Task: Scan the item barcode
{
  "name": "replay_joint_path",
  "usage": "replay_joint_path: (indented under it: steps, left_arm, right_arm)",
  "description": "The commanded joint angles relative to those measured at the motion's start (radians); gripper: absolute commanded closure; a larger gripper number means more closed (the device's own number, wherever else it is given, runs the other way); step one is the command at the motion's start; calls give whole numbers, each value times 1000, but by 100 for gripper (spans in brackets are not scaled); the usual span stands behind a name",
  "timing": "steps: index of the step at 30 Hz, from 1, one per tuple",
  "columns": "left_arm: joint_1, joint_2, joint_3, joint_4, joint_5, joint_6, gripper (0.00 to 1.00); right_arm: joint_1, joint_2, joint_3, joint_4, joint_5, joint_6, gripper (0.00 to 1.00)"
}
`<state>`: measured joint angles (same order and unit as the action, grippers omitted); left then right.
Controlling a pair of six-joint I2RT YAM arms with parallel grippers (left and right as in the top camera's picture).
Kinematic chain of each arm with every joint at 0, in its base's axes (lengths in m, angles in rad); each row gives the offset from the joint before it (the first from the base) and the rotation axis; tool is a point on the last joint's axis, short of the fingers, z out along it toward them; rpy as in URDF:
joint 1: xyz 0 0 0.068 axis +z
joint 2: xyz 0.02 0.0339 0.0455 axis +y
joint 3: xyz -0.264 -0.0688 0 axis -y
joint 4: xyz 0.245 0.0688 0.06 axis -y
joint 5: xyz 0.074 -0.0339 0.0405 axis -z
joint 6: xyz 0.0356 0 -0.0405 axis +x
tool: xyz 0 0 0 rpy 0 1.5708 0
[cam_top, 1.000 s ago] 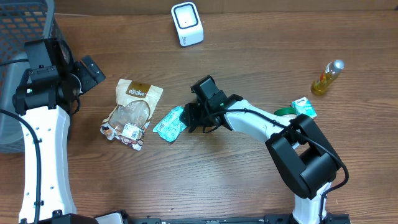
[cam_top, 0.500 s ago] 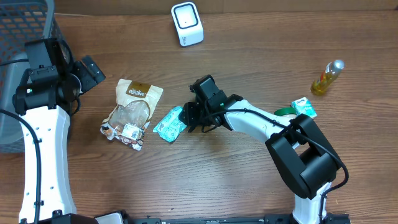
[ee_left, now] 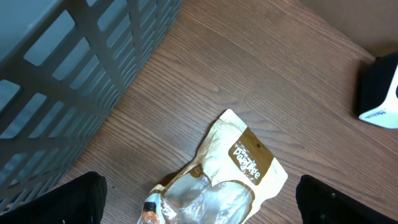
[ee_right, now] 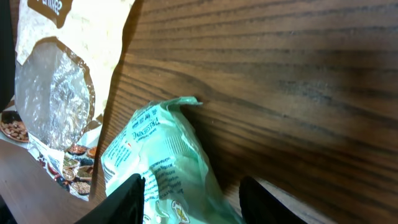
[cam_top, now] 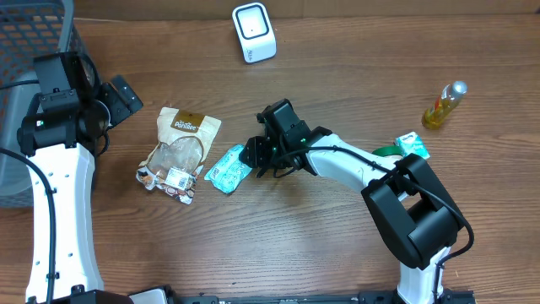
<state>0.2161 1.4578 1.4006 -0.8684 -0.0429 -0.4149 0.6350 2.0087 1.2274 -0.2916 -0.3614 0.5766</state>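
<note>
Green packet (cam_top: 225,169) flat on counter (cam_top: 278,245), just right of snack bag (cam_top: 179,150), close to its lower corner. Right gripper (cam_top: 253,156) at packet's end farthest from snack bag, jaws partly apart, one finger each side of packet; real pinch or not, cannot tell. Left gripper (cam_top: 123,95) spread wide, nothing in it, up-left of snack bag, beside basket (cam_top: 34,51). Scanner (cam_top: 254,32) well apart from snack bag, up-right, by far counter edge.
</note>
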Motion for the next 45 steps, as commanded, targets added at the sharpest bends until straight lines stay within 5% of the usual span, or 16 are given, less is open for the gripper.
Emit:
replay_joint_path:
  steps: [1,18,24,30,36,45]
  left_arm:
    - [-2,-5,21,1,-16,15,0]
    - [-2,-5,21,1,-16,15,0]
    - [-2,-5,21,1,-16,15,0]
    - [-2,-5,21,1,-16,15,0]
    - [-2,-5,21,1,-16,15,0]
    - [-2,-5,21,1,-16,15,0]
  right_arm:
    - [-1,35,2,11,4,3,54]
    - [-42,79,3,-38,-47,52,76]
    - [-125,61,4,-35,-351,-117,93]
    - [-227,-19,3,-108,-601,-343,96]
    - [-250,-155,3,-278,-636,-560,96]
    - [-319,-420,3,-432,-635,-612,96]
